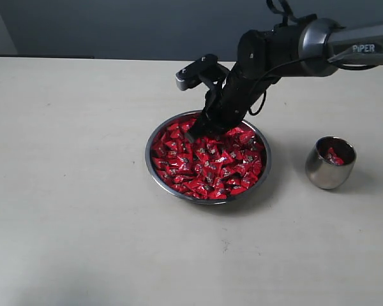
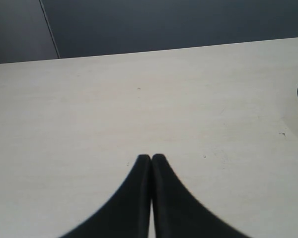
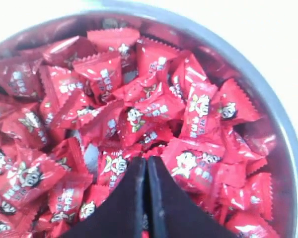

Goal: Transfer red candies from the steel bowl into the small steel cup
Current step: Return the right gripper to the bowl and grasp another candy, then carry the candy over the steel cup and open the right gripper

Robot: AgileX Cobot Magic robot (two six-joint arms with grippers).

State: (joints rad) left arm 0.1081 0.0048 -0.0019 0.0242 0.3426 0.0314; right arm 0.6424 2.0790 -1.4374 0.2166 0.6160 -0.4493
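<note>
The right claw [image 1: 195, 127] is down in the steel bowl [image 1: 148, 156], nose into the red candies [image 1: 210, 162] at the far side of the heap. Its fingers [image 3: 134, 198] are clenched tight, pad against pad. In the right wrist view the tips sit right among the wrappers. Whether a wrapper corner is pinched in that seam, I can't tell. The arm comes in steeply from the right, which I'd say lets the claw stab into the pile rather than skate across it.

The bowl sits about mid-worktop [image 1: 70, 191], heaped with sweets. The small steel cup [image 1: 329, 173] stands upright, apart from the bowl, toward the worktop's right edge. That's the working arm's side, so it's a short carry. At least one red candy shows inside the cup, and by my reckoning the job is barely begun.

The left claw [image 2: 151, 157] is pressed closed on nothing, hanging over bare worktop, well out of the way.
</note>
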